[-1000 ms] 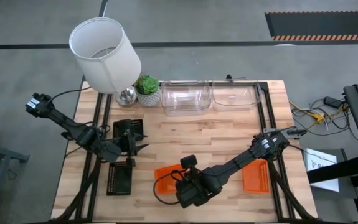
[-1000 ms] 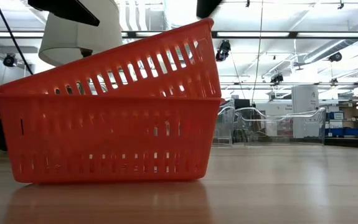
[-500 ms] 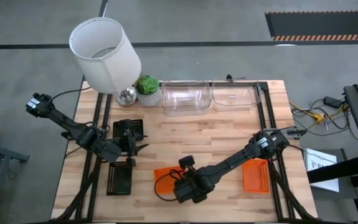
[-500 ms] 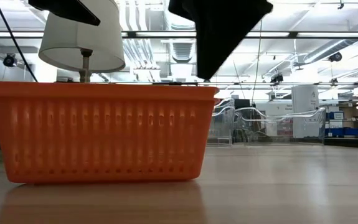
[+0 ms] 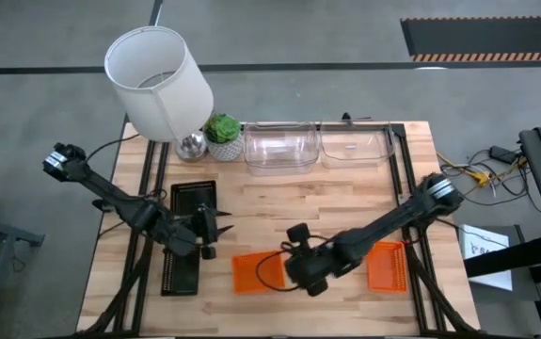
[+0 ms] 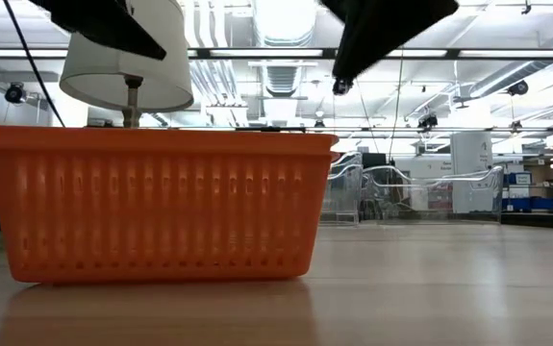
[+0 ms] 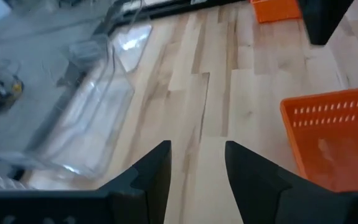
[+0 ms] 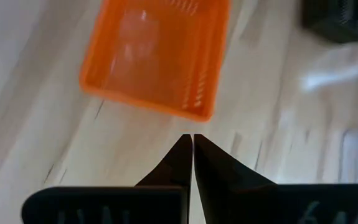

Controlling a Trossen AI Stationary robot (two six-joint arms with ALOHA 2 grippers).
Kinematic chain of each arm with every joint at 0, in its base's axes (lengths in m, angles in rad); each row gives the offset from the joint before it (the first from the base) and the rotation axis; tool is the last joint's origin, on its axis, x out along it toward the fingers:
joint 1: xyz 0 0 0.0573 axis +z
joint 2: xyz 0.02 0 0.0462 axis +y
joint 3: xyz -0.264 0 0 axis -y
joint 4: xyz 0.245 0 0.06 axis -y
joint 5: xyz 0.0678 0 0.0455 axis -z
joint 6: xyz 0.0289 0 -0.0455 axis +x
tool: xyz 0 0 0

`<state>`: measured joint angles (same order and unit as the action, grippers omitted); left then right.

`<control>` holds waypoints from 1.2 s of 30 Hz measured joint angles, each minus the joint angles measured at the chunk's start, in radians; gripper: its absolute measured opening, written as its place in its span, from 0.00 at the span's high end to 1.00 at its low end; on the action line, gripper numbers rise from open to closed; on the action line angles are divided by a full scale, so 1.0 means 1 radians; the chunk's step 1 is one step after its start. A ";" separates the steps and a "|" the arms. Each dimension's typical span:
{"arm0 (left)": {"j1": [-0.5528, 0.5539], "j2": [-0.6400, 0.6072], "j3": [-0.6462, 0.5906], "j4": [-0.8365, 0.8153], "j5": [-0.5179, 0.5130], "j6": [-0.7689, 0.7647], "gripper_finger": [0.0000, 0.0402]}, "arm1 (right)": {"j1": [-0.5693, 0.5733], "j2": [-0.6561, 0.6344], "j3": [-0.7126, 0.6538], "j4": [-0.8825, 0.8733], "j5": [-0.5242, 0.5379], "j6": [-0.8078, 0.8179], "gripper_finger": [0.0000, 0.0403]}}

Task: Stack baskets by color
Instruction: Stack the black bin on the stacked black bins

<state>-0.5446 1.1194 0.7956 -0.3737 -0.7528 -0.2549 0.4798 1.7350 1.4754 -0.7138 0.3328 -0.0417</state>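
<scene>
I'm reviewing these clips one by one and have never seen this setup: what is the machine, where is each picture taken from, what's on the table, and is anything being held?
Two dark robot arms work at a wooden table. One picture looks straight down, one looks level across the tabletop, and two come from cameras on the arms' wrists.

On the table: an orange basket stack near the front, another orange basket at the right, black baskets at the left, and clear baskets at the back beside a lamp and a small plant.

The left gripper is open above the black baskets. The right gripper is shut beside the orange stack. Neither holds anything.
</scene>
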 joint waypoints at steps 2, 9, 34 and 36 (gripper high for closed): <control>0.000 0.027 0.000 0.003 0.000 -0.062 0.67 | 0.000 -0.080 -0.105 0.130 0.036 -0.045 0.98; 0.000 0.101 0.033 -0.011 0.073 -0.347 0.67 | -0.021 -0.341 -0.428 0.610 0.060 -0.305 0.98; -0.044 0.354 0.273 -0.628 0.777 -1.397 0.87 | -0.061 -0.689 -0.689 0.783 0.051 -0.537 0.98; -0.064 0.353 0.267 -0.624 0.777 -1.415 0.85 | -0.061 -0.687 -0.689 0.761 0.050 -0.538 0.98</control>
<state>-0.6082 1.4719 1.0630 -0.9982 0.0246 -1.6703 0.4183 1.0477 0.7860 0.0474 0.3832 -0.5795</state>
